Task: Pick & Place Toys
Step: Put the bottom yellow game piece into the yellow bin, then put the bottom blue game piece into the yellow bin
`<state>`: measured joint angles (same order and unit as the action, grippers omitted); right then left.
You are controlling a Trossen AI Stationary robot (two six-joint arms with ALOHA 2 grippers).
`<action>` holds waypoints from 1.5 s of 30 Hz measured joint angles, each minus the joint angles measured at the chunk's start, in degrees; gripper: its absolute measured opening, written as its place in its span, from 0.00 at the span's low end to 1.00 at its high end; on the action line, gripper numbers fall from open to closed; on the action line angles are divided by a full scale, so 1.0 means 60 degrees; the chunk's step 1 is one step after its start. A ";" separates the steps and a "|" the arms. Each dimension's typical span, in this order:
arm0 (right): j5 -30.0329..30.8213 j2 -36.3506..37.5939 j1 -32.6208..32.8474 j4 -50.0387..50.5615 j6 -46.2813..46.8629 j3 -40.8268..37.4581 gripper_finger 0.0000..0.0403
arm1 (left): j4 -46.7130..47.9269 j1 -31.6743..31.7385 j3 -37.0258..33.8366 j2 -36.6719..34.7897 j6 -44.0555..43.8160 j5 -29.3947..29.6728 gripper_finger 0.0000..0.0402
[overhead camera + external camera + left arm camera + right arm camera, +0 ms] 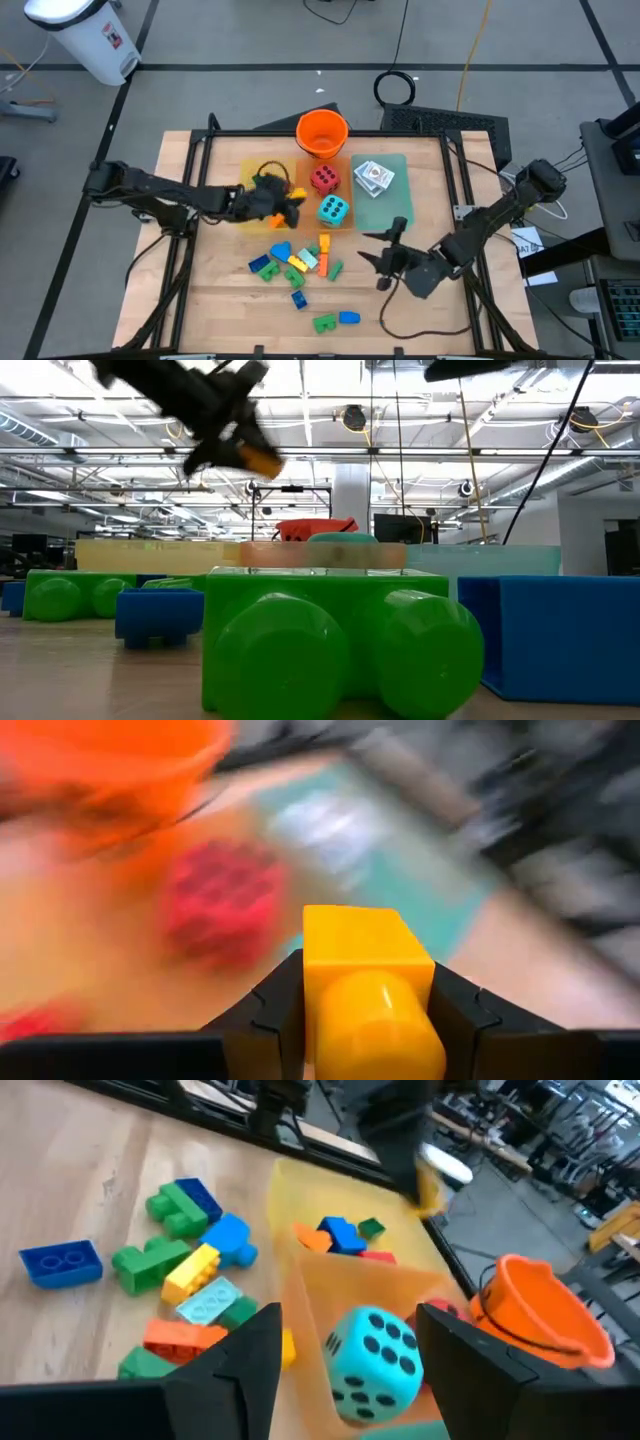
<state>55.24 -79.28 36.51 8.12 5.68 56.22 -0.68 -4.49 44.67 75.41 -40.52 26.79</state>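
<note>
You're looking at a pale wooden table (220, 300), matt with visible grain. The bricks (190, 1270) are smooth, glossy plastic, as is the yellow brick (368, 995) in your left end effector (368, 1020). The teal die (372, 1362) looks soft and matt, like foam. The trays (300, 1295) are translucent plastic; the bucket (322, 132) is shiny orange plastic.
</note>
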 joint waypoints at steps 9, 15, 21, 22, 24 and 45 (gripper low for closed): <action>0.0025 0.0655 -0.0197 -0.0616 0.0910 -0.1428 0.44 | 0.5922 -0.1017 -0.0009 -0.0351 -0.4018 0.2639 0.34; -0.0035 0.0659 -0.0444 -0.1739 0.0847 -0.2009 0.43 | 0.8255 -0.1221 -0.0009 -0.0315 -0.6188 0.2743 0.34; -0.0526 0.0655 -0.0463 -0.2579 0.0172 -0.2189 0.43 | 0.8435 -0.1070 -0.0009 -0.0315 -0.5923 0.1823 0.58; -0.0729 0.0655 -0.0463 -0.2675 0.0101 -0.2195 0.43 | 0.8437 -0.1030 -0.0009 -0.0315 -0.5826 0.1745 0.63; -0.1114 0.0655 -0.0463 -0.2929 -0.0024 -0.2203 0.43 | 0.8419 -0.0937 -0.0009 -0.0315 -0.5596 0.1635 0.73; -0.7994 -0.1653 -0.0062 -1.1495 0.1635 -0.2203 0.43 | 0.6730 -0.0799 -0.0009 -0.0311 -0.4330 0.1583 0.99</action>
<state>7.28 -89.20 36.14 -60.85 15.49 43.00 39.70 -9.28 44.62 73.54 -66.50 36.29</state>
